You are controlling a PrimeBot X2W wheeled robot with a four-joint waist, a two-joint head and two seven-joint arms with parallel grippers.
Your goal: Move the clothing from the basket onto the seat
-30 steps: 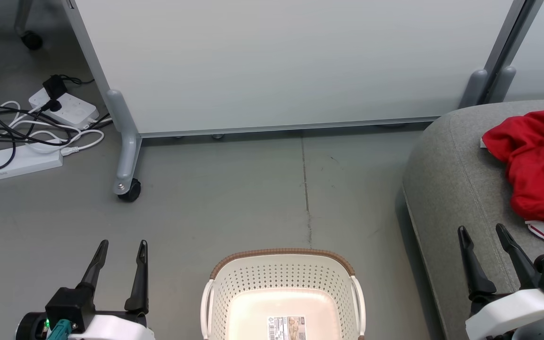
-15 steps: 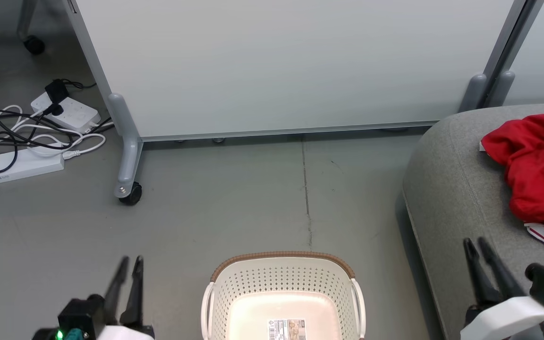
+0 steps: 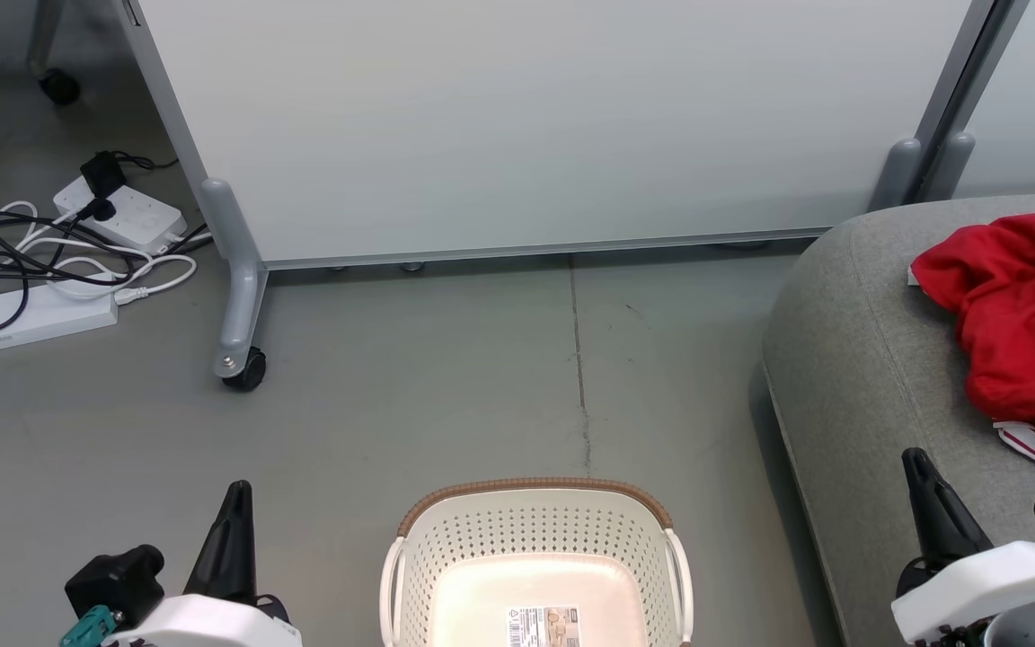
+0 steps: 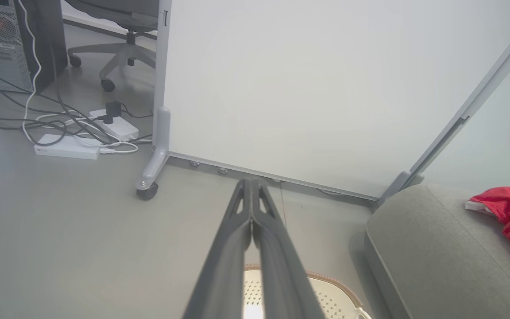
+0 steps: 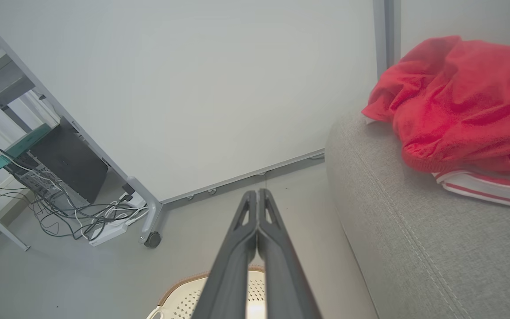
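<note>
I see the clothing (image 3: 1021,323) heaped red on the seat (image 3: 859,359), at three o'clock in my head view. The basket (image 3: 535,486) stands on the floor (image 3: 446,386) at six, a label (image 3: 546,626) on its bottom. My left claw (image 3: 237,494) at seven and right claw (image 3: 915,463) at five are narrow, fingers pressed together.
</note>
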